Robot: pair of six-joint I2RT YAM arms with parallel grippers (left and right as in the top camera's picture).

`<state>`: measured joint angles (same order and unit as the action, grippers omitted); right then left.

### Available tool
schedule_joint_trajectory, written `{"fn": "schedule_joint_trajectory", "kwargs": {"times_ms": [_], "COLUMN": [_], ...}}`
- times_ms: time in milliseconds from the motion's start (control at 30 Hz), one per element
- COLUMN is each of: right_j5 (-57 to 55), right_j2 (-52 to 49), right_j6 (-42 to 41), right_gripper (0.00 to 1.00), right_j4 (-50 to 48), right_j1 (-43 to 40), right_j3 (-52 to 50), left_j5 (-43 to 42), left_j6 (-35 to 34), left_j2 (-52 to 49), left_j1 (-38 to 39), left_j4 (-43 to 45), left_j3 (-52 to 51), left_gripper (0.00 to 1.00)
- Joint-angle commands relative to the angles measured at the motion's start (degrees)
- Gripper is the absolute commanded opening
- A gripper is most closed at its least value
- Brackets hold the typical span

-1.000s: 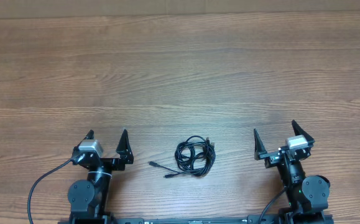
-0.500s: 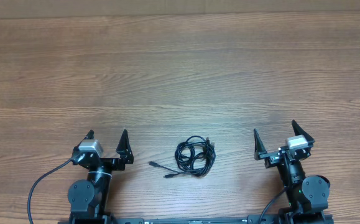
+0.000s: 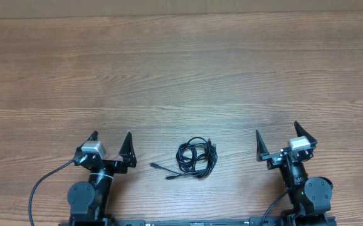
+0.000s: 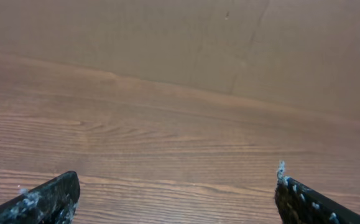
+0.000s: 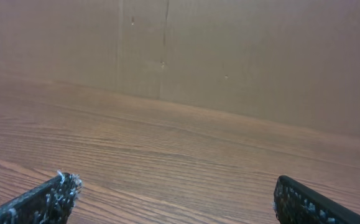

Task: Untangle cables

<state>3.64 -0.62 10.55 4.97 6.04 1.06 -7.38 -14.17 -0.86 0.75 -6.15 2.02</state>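
A big wooden table (image 3: pixel 181 75) fills the view, with dark wavy lines in the wood. At the far edge of the table stands a plain brown wall (image 4: pixel 136 37) with a thin line running down it.

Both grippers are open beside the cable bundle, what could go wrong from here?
The cables lie thin and flat on the table, so a grab may miss. Their loops overlap; one pinch could take several strands and tighten the tangle. The left gripper and right gripper could collide at one small bundle.
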Motion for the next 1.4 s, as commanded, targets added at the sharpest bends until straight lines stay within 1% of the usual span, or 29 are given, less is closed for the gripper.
{"fn": "schedule_joint_trajectory", "kwargs": {"times_ms": [0, 167, 267, 467, 567, 700, 767, 867, 933, 967, 1033, 1067, 1200, 1333, 1367], "right_j5": [0.1, 0.1, 0.1, 0.1, 0.1, 0.1, 0.1, 0.1, 0.1, 0.1, 0.1, 0.1, 0.1, 0.1, 0.1], "right_j2": [0.5, 0.5, 0.5, 0.5, 0.5, 0.5, 0.5, 0.5, 0.5, 0.5, 0.5, 0.5, 0.5, 0.5, 0.5], "right_j6": [0.0, 0.0, 0.0, 0.0, 0.0, 0.0, 0.0, 0.0, 0.0, 0.0, 0.0, 0.0, 0.0, 0.0, 0.0], "right_gripper": [1.00, 1.00, 1.00, 1.00, 1.00, 1.00, 1.00, 1.00, 1.00, 1.00, 1.00, 1.00, 1.00, 1.00, 1.00], "right_j4": [-0.4, -0.4, -0.4, -0.4, -0.4, -0.4, -0.4, -0.4, -0.4, -0.4, -0.4, -0.4, -0.4, -0.4, -0.4], "right_j1": [-0.1, -0.1, -0.1, -0.1, -0.1, -0.1, -0.1, -0.1, -0.1, -0.1, -0.1, -0.1, -0.1, -0.1, -0.1], "right_j3": [-0.6, -0.6, -0.6, -0.6, -0.6, -0.6, -0.6, -0.6, -0.6, -0.6, -0.6, -0.6, -0.6, -0.6, -0.6], "left_j5": [-1.6, -2.2, -2.7, -4.6, -9.3, -13.3, -15.8, -17.9, -18.0, -18.0, -17.9, -17.7, -15.8, -6.4, -3.0], "left_j6": [1.8, 2.3, 4.0, 4.2, 7.3, 11.5, 14.1, 17.1, 19.4, 21.6, 23.1, 23.3, 25.1, 25.0, 24.9], "left_j2": [0.5, 0.5, 0.1, -5.3, -13.4, -24.2, -32.2, -40.1, -45.1, -49.6, -54.9, -58.4, -66.7, -73.7, -76.9], "left_j1": [0.1, 0.1, 0.1, 0.1, 0.1, 0.1, 0.1, 0.1, 0.3, 1.1, 2.6, 4.0, 9.6, 17.0, 20.4], "left_j4": [-2.2, -10.3, -14.4, -19.3, -22.0, -25.9, -30.7, -36.2, -40.0, -43.3, -47.3, -49.8, -55.6, -59.4, -60.6], "left_j3": [5.0, 12.0, 15.5, 22.4, 29.0, 37.4, 44.0, 50.5, 54.9, 59.0, 63.8, 66.8, 74.0, 78.4, 79.4], "left_gripper": [0.99, 1.00, 1.00, 1.00, 1.00, 1.00, 1.00, 1.00, 1.00, 1.00, 1.00, 1.00, 1.00, 1.00, 1.00]}}
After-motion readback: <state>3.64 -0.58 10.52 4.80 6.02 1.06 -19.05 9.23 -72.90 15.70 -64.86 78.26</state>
